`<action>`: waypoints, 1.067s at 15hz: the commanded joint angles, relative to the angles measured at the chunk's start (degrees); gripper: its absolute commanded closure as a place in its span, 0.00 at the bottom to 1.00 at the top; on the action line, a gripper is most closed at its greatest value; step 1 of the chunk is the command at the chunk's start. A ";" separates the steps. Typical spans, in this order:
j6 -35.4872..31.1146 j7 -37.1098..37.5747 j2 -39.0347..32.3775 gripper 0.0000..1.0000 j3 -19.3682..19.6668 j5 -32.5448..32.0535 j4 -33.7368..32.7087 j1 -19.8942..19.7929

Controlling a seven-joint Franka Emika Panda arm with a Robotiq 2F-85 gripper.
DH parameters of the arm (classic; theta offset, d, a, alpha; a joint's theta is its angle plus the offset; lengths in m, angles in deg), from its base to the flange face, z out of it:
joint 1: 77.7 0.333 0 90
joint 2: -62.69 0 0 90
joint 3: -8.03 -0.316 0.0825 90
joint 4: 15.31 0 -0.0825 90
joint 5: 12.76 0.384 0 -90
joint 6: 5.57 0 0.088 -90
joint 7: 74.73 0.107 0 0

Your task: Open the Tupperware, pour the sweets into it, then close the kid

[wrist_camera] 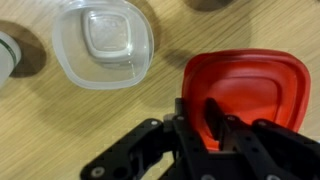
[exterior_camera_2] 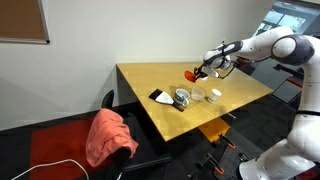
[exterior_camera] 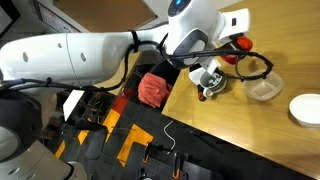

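The end effector (wrist_camera: 212,122) is pinching the rim of the red lid (wrist_camera: 250,85) over the wooden worktop (exterior_camera_2: 150,75). The clear Tupperware (wrist_camera: 103,42) stands uncovered just beside the lid, near a worktop edge, with a cup (exterior_camera: 210,78) close by.

Worktop (exterior_camera_2: 150,78): light wood with a fine grain, and we see it in both exterior views and under the wrist view.
Clear tub (exterior_camera: 264,87): see-through and open-topped, it sits straight on the wood — from the wrist view we look down into it.
Cup (exterior_camera: 208,80): upright near the tub; we cannot make out its contents.
White dish (exterior_camera: 306,108): on the tub's other side, cut by the frame edge.
Flat dark item (exterior_camera_2: 160,96): lying just beside the cup — we cannot tell what it is.
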 commanded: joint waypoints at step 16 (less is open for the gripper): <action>13.22 10.35 -19.38 0.94 3.02 -0.87 -25.16 3.72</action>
